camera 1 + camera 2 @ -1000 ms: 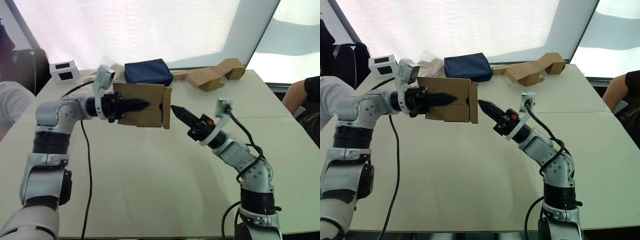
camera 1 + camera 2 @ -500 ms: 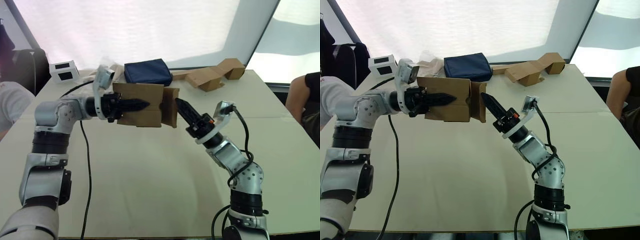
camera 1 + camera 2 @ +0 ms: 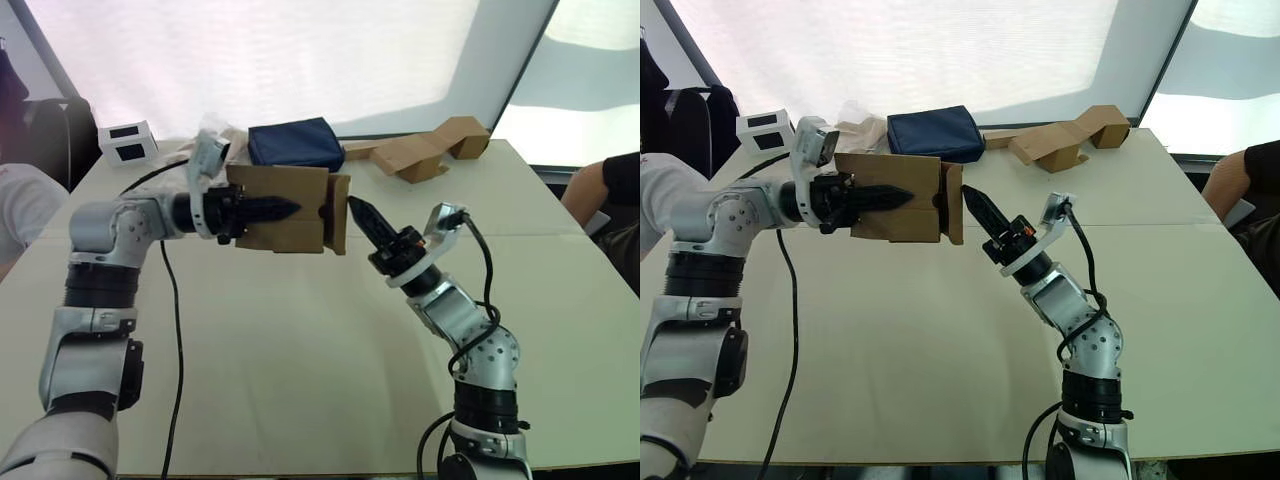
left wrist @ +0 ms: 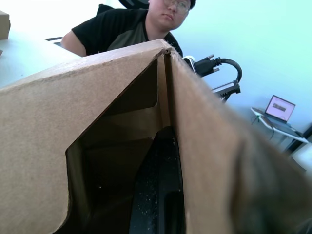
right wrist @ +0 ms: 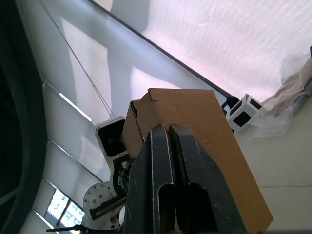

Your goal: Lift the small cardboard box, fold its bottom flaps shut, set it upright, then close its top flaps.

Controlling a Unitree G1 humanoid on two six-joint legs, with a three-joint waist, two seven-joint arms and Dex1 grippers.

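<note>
— Where is the right end effector (image 3: 357,208) compared with half a second back?
— Its two black fingers are pressed together with nothing between them, and the tip now sits at the right-hand flap (image 3: 338,213) of the small cardboard box (image 3: 283,209), touching it or nearly so. That flap has swung a little closer to the box body; a second ago the tip was already at it.

— And the left end effector (image 3: 278,209)?
— Unchanged: clamped on the box wall, one finger inside as the left wrist view shows, holding the box clear above the surface (image 3: 300,340).

— What lies beyond the box?
— At 12 o'clock a dark blue pouch (image 3: 295,143); at 1 o'clock folded cardboard pieces (image 3: 432,148); at 10 o'clock a small white box (image 3: 128,141).
</note>
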